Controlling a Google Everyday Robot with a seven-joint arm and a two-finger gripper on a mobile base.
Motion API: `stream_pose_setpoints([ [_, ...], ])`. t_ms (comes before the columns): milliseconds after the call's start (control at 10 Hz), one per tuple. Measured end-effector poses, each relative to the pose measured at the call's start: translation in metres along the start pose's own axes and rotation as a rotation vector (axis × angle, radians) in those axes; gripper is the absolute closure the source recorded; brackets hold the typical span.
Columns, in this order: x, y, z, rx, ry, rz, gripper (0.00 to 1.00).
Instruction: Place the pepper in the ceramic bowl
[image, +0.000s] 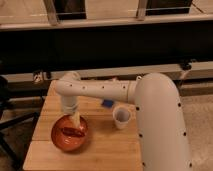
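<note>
The orange-red ceramic bowl (69, 133) sits at the front left of the wooden table (107, 147). The slim dark-red pepper (72, 132) lies inside the bowl, near its middle. My gripper (75, 118) hangs from the white arm just above the bowl's far rim, a little above and behind the pepper.
A small white cup (121, 116) stands right of the bowl. A small blue object (107, 103) lies behind the cup. My bulky white arm (160, 120) covers the table's right side. A dark counter and rail run behind the table.
</note>
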Motion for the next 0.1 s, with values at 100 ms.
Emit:
stream_pose_setpoints([
  [100,-0.0005,0.0004,0.0002,-0.002,-0.001,-0.001,0.2],
])
